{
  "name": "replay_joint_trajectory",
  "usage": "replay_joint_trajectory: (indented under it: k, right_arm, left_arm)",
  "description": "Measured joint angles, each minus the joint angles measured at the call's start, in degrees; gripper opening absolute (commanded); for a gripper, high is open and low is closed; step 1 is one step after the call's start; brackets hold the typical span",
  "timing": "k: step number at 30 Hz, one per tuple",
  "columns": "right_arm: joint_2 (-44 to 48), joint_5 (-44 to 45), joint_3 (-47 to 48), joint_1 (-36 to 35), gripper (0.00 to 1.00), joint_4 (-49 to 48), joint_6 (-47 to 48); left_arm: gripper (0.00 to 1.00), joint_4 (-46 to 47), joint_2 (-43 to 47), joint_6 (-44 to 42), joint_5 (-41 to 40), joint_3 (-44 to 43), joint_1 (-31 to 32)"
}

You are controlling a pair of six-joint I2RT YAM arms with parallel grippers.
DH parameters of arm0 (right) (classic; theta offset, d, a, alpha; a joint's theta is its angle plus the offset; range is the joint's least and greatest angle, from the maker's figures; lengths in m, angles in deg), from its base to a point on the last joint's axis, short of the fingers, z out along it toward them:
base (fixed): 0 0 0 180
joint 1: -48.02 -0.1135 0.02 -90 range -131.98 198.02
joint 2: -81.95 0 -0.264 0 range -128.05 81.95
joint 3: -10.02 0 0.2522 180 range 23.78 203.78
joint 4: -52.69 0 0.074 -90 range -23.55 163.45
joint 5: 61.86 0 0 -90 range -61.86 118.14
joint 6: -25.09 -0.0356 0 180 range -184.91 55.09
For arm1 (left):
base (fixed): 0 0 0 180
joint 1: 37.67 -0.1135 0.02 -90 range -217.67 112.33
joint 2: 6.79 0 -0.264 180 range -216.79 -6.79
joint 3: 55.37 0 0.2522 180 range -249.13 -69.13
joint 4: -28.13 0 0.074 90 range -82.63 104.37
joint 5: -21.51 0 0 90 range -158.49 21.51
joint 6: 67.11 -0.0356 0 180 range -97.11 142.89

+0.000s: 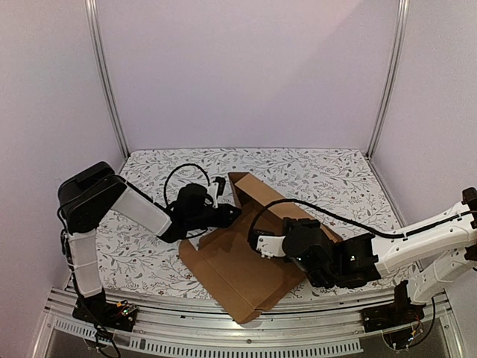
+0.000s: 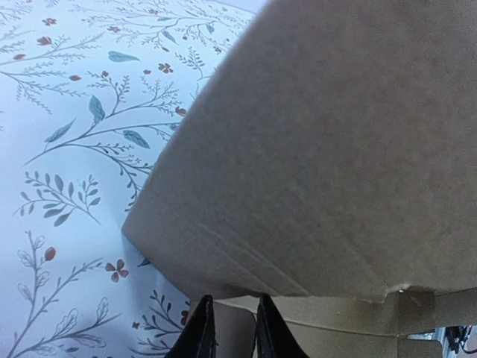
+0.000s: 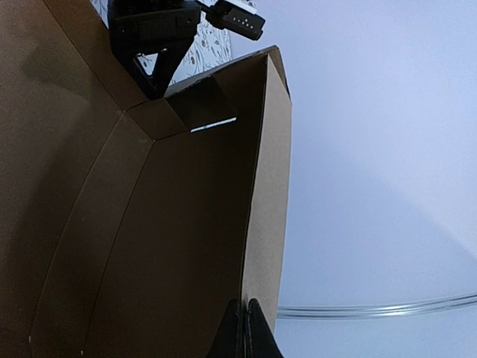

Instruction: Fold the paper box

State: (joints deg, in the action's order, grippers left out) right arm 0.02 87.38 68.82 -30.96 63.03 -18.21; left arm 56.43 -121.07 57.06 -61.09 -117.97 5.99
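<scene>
The paper box (image 1: 238,276) is a brown cardboard sheet lying in the middle of the table, its far panel (image 1: 257,195) raised. My left gripper (image 1: 232,211) is at the box's left corner. In the left wrist view its fingers (image 2: 235,313) stand a little apart with a cardboard flap (image 2: 232,332) between them, under a raised wall (image 2: 320,149). My right gripper (image 1: 257,242) is over the box's right half. In the right wrist view it (image 3: 244,309) is shut on the edge of an upright panel (image 3: 264,186). The left gripper's body (image 3: 153,30) shows at the far corner.
A floral cloth (image 1: 149,246) covers the table. A black cable (image 1: 328,215) runs from the right arm across the box's right side. Metal posts (image 1: 108,82) and pale walls ring the space, and a metal rail (image 1: 223,328) runs along the near edge.
</scene>
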Motion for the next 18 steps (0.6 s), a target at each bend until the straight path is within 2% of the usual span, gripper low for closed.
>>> replay_joint_trajectory:
  k: [18]
  right_arm:
    - [1.9, -2.84, -2.54, -0.04, 0.0, -1.05, 0.26]
  left_arm:
    - [0.23, -22.75, 21.7, -7.23, -5.6, 4.24, 0.85]
